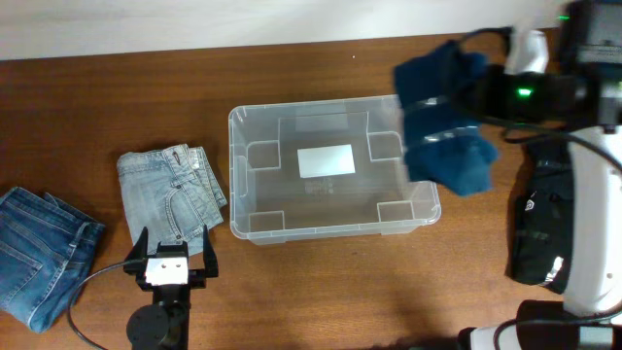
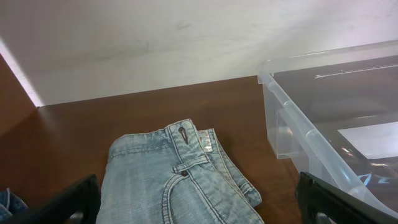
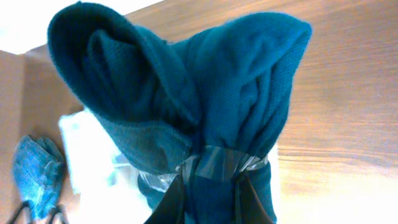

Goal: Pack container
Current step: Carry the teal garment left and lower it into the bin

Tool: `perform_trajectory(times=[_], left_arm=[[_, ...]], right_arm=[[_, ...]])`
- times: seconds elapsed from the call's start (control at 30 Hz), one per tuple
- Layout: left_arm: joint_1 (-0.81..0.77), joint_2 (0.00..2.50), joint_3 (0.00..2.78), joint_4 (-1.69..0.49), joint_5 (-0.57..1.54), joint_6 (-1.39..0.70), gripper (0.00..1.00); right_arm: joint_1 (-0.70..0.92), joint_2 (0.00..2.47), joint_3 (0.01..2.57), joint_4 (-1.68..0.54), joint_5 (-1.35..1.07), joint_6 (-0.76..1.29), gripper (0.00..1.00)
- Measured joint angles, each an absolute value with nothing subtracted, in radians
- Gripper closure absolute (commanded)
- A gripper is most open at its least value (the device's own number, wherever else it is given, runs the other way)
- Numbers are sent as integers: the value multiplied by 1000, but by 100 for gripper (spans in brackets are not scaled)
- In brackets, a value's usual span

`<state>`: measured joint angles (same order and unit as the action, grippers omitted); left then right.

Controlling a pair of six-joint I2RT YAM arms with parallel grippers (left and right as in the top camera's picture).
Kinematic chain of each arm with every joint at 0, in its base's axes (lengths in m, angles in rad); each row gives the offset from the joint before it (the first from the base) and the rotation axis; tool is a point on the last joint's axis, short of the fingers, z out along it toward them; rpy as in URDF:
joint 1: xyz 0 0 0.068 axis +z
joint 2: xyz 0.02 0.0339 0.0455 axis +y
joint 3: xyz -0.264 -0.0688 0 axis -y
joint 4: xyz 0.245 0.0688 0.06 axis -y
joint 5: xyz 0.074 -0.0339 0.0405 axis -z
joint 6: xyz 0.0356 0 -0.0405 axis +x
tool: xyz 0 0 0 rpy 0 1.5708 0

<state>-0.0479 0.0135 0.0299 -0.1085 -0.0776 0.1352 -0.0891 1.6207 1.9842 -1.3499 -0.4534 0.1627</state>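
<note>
Overhead: fixed above the table (image 1: 321,292), looked straight down from afar, most of it in frame. Left wrist: sat low behind the left gripper (image 1: 172,251), faced ahead over light jeans (image 2: 177,186) toward the container (image 2: 280,134) wall, both shared with overhead. Right wrist: very near, teal garment (image 3: 186,93) ahead of the right gripper (image 3: 211,180) filled it.

The container (image 1: 330,231) sits in the middle of the table (image 1: 321,292), with a label (image 1: 326,160) on its floor. Just left of it, apart from its wall, lie folded jeans (image 1: 170,190). Farther left, at the table's edge, lies a second pair of jeans (image 1: 39,253). The left arm's jaws stand in front of the folded jeans. A sweater (image 1: 447,126) hangs in the right arm's jaws above the container's right end, overlapping its rim. Right of the container, another garment (image 1: 539,228) lies partly under the right arm.
</note>
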Motion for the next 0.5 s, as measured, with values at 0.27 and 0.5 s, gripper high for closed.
perform_trajectory(times=[0.27,0.5], left_arm=[[-48,14,30,-109,-78,135,0],[-48,14,30,-109,-78,135,1]], right_arm=[[276,1662,1984,-1225,-273,417,96],[492,1731,1984,-1159,-126,635,96]])
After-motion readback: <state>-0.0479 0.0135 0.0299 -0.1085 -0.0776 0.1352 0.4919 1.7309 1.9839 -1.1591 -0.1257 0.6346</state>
